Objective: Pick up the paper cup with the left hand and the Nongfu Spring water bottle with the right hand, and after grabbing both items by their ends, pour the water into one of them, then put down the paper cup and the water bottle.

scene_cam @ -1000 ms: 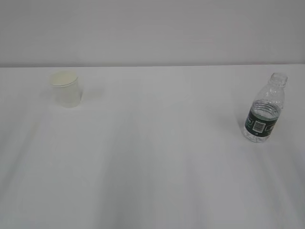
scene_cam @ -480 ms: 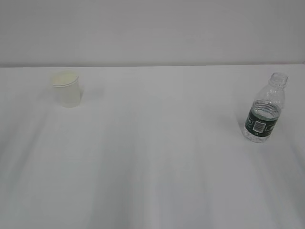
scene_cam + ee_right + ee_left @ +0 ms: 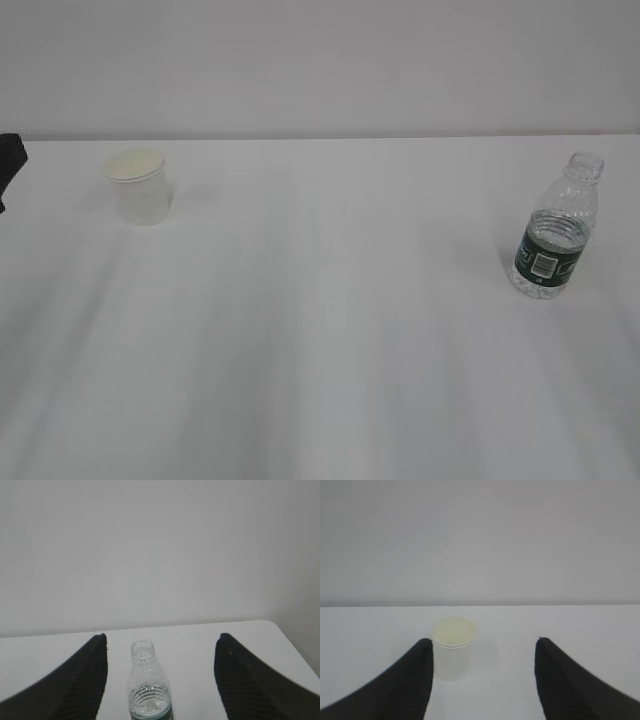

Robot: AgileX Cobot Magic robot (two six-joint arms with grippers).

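The paper cup (image 3: 139,186) stands upright at the far left of the white table (image 3: 320,330). The capless Nongfu Spring water bottle (image 3: 555,240), with its dark green label, stands upright at the right. In the left wrist view my left gripper (image 3: 482,640) is open. The paper cup (image 3: 453,647) stands just ahead of it, close to the left finger (image 3: 402,682). A dark bit of the left hand (image 3: 10,160) shows at the exterior view's left edge. My right gripper (image 3: 162,636) is open, with the bottle (image 3: 148,680) ahead between its fingers and untouched. The water is hard to make out.
A plain pale wall (image 3: 320,60) rises behind the table's far edge. In the right wrist view the table's right corner (image 3: 280,630) lies beyond the bottle.
A dark part of the left arm has come into the exterior view at its left edge. Cup and bottle stand where they were.
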